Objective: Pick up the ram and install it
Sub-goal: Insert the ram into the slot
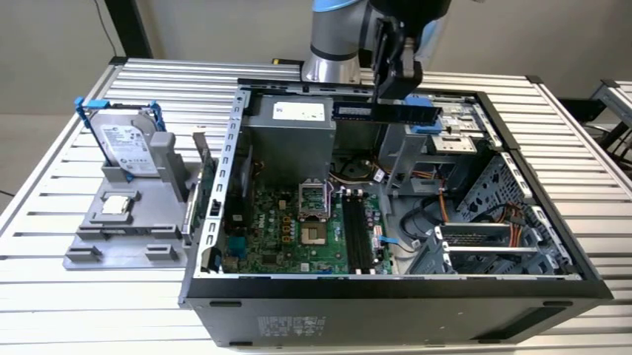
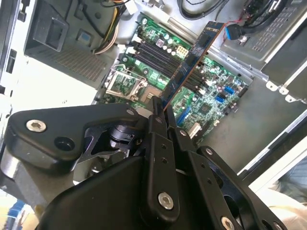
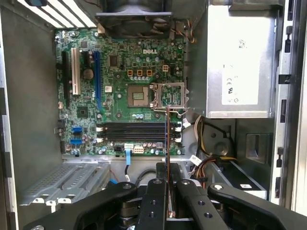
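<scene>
Bench [image 1: 89, 310]: silver ribbed aluminium slats, seen in the exterior view. Open black computer case [image 1: 395, 307] lies on its side mid-bench, side panel off, insides facing up, covering much of the bench's width. Grey plastic holder [image 1: 118, 240] sits directly on the slats just beside the case, on the exterior view's left. Touching the case wall or a hair apart, cannot tell. Slats show past both on every side.

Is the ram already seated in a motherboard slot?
No, in the exterior view the tool holds the ram in the air above the open case.
</scene>
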